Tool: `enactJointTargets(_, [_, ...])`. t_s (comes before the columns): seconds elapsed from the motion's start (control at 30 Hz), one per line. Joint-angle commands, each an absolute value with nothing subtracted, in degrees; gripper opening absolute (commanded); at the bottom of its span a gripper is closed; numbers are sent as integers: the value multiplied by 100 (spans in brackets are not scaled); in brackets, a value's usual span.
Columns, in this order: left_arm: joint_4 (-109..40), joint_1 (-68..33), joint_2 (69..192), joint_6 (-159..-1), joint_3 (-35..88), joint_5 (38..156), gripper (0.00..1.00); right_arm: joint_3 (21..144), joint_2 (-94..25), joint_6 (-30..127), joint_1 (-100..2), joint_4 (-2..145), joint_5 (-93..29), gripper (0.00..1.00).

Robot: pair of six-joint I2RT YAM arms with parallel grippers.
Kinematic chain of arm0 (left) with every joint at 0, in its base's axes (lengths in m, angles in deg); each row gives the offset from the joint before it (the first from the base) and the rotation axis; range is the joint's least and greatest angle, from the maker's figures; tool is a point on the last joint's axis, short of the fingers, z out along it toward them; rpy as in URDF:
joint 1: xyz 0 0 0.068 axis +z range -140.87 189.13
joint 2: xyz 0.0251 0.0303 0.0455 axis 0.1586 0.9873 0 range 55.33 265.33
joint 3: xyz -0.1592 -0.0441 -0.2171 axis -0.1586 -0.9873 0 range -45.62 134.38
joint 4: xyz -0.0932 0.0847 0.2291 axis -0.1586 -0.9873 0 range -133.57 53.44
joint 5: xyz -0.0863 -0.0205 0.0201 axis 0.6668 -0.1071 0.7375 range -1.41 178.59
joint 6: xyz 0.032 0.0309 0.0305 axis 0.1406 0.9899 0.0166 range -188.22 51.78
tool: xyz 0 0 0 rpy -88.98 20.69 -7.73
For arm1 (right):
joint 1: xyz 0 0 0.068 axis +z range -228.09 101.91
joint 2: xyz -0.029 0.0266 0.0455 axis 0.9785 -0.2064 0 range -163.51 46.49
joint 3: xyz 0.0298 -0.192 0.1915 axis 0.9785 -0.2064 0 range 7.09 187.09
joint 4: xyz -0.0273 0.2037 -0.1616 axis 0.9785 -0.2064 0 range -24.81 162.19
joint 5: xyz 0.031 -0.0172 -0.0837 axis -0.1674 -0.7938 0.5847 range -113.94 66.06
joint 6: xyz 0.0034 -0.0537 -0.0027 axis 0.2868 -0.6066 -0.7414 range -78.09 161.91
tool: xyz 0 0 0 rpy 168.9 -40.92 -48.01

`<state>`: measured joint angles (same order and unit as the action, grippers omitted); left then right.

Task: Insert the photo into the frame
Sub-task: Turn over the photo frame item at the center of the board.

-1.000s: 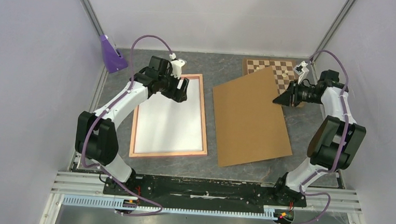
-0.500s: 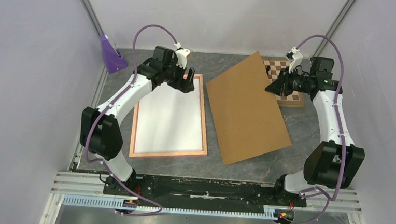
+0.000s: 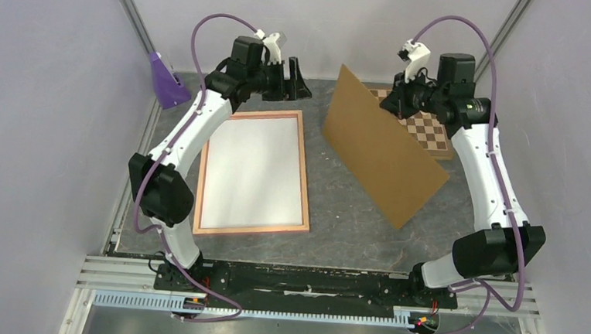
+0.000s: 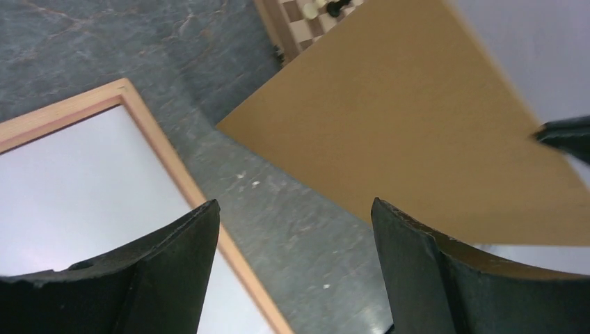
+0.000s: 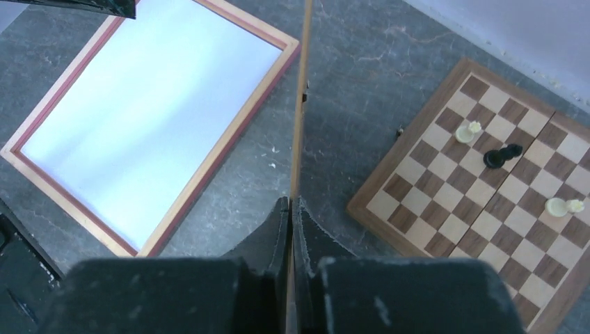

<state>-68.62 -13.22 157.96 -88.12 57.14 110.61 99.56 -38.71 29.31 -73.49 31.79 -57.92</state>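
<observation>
**Q:** Where does the frame (image 3: 305,175) lie?
**A:** Flat on the table (image 3: 336,216), at left. Inside it, showing only white, is apparently the photo (image 3: 253,172), face down.

**Q:** And the grippers?
**A:** The left gripper (image 3: 291,80) is spread wide and empty, above the frame's far edge. The right gripper (image 5: 292,202) pinches the edge of the steeply tilted backing board (image 3: 378,153), beside the chessboard (image 3: 426,132).

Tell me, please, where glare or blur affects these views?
Top external view: evenly lit and sharp, with only a soft sheen on the white panel inside the frame. Left wrist view: the left gripper looms dark in the foreground, and the backing board has a soft upper edge. Right wrist view: a bluish sheen washes the panel, the right gripper looks soft up close, and the chessboard is crisp.
</observation>
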Motion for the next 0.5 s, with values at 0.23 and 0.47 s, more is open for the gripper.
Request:
enactJointTargets(0.23, [-6698,-1438,15832,-11284,6308,11826,85,10510,-3931,2973,-5883,3325,-3895,0])
enactJointTargets(0.47, [-6714,-1661,15658,-11473,6101,11841,85,10035,-3771,2864,-5774,3441,-3740,0])
